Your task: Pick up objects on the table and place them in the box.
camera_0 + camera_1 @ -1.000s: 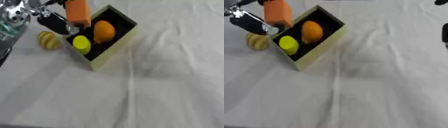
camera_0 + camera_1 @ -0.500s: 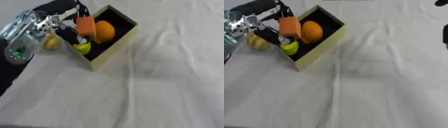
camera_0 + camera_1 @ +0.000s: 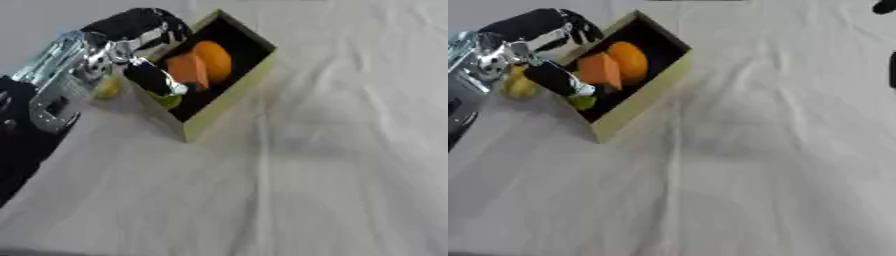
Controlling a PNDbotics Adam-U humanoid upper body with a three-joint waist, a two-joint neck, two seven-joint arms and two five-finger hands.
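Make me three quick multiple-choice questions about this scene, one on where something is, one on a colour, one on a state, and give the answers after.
1. Where does the yellow object lie?
A. inside the box
B. on the cloth outside the box, left of it
C. at the table's right edge

2. What colour is the round fruit in the box?
A. orange
B. purple
C. white

3. What is the left hand doing?
A. resting flat at a lower corner
B. reaching over the box's left wall
C. lifting the box

Answers: 1 B, it lies beside the box's left wall; 2 A, it is orange against the dark interior; 3 B, a finger extends into the box by the orange block.
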